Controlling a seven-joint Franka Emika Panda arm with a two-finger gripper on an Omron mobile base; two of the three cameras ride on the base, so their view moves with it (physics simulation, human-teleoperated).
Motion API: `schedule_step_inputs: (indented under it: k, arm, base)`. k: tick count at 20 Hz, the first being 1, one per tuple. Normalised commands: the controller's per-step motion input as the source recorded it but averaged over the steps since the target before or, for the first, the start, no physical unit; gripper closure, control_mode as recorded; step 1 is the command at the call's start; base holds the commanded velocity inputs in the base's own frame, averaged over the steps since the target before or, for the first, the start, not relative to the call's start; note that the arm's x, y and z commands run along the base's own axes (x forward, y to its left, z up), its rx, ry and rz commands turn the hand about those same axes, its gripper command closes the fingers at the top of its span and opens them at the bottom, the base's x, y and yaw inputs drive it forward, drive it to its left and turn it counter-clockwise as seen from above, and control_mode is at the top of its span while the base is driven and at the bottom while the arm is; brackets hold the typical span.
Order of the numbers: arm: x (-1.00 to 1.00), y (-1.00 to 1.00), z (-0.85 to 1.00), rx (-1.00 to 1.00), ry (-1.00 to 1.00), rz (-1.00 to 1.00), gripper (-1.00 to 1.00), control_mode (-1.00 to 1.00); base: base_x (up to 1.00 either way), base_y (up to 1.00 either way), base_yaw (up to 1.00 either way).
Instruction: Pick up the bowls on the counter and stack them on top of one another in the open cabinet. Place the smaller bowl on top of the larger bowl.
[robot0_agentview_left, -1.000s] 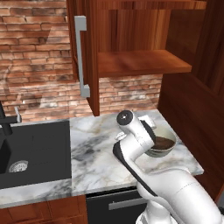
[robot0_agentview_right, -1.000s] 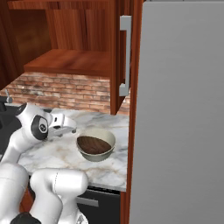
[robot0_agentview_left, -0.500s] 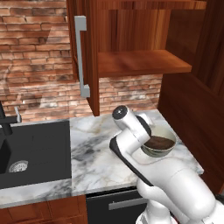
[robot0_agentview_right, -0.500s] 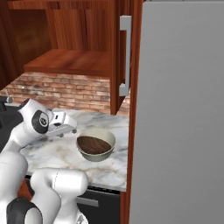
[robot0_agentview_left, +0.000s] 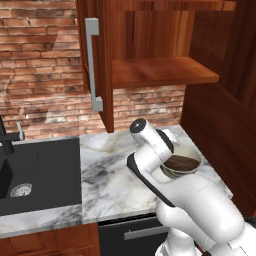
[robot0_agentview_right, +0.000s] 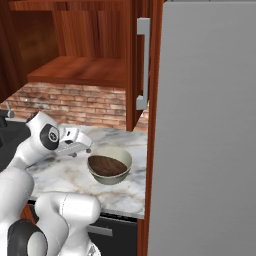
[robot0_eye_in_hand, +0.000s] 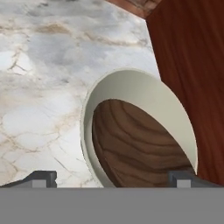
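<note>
At centre left of the right base view the gripper (robot0_agentview_right: 86, 146), jaws wide apart and empty, hangs just beside the pale larger bowl (robot0_agentview_right: 118, 176), which holds the dark brown smaller bowl (robot0_agentview_right: 107, 165) on the marble counter (robot0_agentview_right: 70, 175). Approach step, I judge; next, grip the rim and lift toward the open cabinet (robot0_agentview_right: 82, 70) above.

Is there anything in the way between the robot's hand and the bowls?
Nothing visible. The open gripper hangs just beside the larger bowl, which already holds the smaller bowl, with bare counter below.

No readable text, labels, brands, numbers or signs on any surface.
</note>
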Motion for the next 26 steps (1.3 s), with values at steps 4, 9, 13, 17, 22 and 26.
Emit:
schedule_step_inputs:
  k: [4, 9, 13, 17, 22, 26]
  arm:
    - [0.00, -0.08, -0.02, 0.00, 0.00, -0.06, -1.00, -1.00]
    - [0.05, 0.00, -0.01, 0.00, 0.00, -0.03, -1.00, -1.00]
    - [0.03, 0.00, 0.00, 0.00, 0.00, -0.01, -1.00, -1.00]
    - [0.02, 0.00, -0.02, 0.00, 0.00, 0.00, -1.00, -1.00]
    - [0.05, 0.00, -0.09, 0.00, 0.00, 0.00, -1.00, -1.00]
    - [0.06, 0.00, -0.14, 0.00, 0.00, 0.00, -1.00, -1.00]
  base:
    - [0.00, 0.00, 0.00]
    - [0.00, 0.00, 0.00]
    - [0.00, 0.00, 0.00]
    - [0.00, 0.00, 0.00]
    - [0.00, 0.00, 0.00]
    - [0.00, 0.00, 0.00]
